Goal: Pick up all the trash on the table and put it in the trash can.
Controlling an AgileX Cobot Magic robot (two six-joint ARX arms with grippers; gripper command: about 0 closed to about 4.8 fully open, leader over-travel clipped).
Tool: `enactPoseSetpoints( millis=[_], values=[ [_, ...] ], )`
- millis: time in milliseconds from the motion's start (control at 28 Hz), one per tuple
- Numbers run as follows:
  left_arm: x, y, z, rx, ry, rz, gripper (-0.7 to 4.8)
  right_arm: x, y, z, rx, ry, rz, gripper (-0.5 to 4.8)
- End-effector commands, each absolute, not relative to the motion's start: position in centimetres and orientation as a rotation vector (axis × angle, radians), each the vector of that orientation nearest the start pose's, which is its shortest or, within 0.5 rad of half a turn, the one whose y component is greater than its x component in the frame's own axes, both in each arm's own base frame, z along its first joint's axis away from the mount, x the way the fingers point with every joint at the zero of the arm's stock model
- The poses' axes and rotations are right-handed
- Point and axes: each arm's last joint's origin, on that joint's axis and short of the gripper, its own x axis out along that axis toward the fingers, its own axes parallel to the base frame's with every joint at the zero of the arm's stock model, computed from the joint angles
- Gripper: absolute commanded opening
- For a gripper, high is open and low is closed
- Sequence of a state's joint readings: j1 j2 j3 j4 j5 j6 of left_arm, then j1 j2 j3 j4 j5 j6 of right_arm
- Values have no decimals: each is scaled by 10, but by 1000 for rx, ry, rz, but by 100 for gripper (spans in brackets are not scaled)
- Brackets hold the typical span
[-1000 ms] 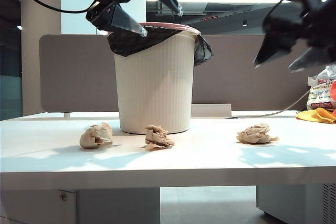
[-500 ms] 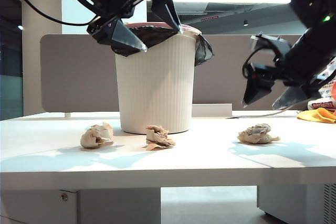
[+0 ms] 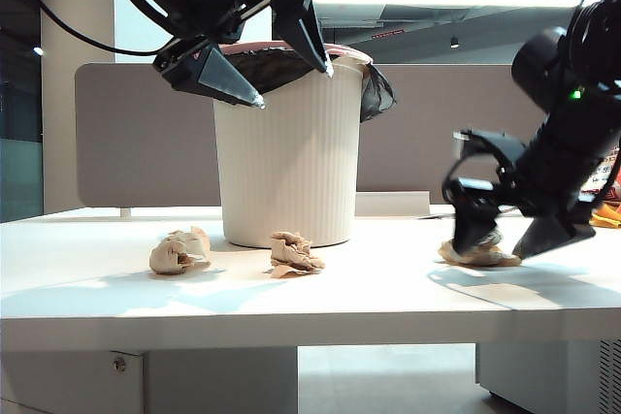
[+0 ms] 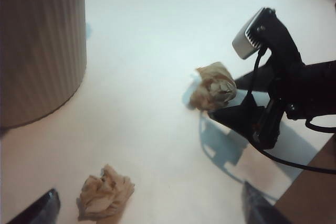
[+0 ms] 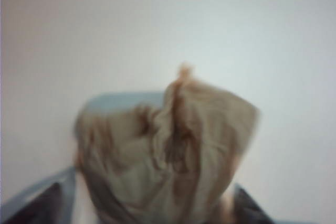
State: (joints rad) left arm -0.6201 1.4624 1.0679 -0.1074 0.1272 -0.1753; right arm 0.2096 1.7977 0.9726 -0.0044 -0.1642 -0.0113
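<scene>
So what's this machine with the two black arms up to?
It is clearing rubbish. The right gripper, open, straddles a crumpled tan paper wad on the white desk, not yet gripping. The left gripper hangs open beside the rim of the ribbed off-white bin. Two more wads lie in front of the bin.

I count three wads of crumpled tan paper on the tabletop [image 3: 369, 288]: one at lower left [image 3: 179, 250], one at lower centre [image 3: 293, 254], one at right [image 3: 478, 251]. One trash can [image 3: 288, 147] stands in the upper middle. Two tools show: the left tool [image 3: 281, 70] at upper left with its fingers spread wide, the right tool [image 3: 500, 239] at right with a finger either side of the right-hand wad.
</scene>
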Motion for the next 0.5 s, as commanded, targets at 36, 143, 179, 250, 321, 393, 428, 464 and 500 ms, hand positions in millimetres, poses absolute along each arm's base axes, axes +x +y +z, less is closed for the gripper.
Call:
enactPoseSetpoints(
  millis=[36,143,179,250,321,393,428,464,500],
  values=[
    [262,-192,282,-34,563,-686,479,344,78,152,-31,869,350,41],
    [262,-192,282,-34,563,-686,479,344,78,156,-31,871,350,17],
    [262,-192,282,-34,563,-686,479,344,79,158,-30,866,351,17],
    [261,-192,282,-34,564,-686,479,346,79,168,-27,834,358,16],
    [261,-192,282,-34,564,-686,479,347,80,181,-21,793,372,-5],
    [262,-192,282,-34,564,-686,479,348,80,197,-21,743,372,-5],
    [262,-192,282,-34,564,-685,479,348,80,204,-21,720,373,-5],
    [262,-192,282,-34,564,-685,479,347,80,213,-20,694,376,-3],
    [262,-192,282,-34,564,-685,479,346,79,219,-20,675,377,8]
  ],
)
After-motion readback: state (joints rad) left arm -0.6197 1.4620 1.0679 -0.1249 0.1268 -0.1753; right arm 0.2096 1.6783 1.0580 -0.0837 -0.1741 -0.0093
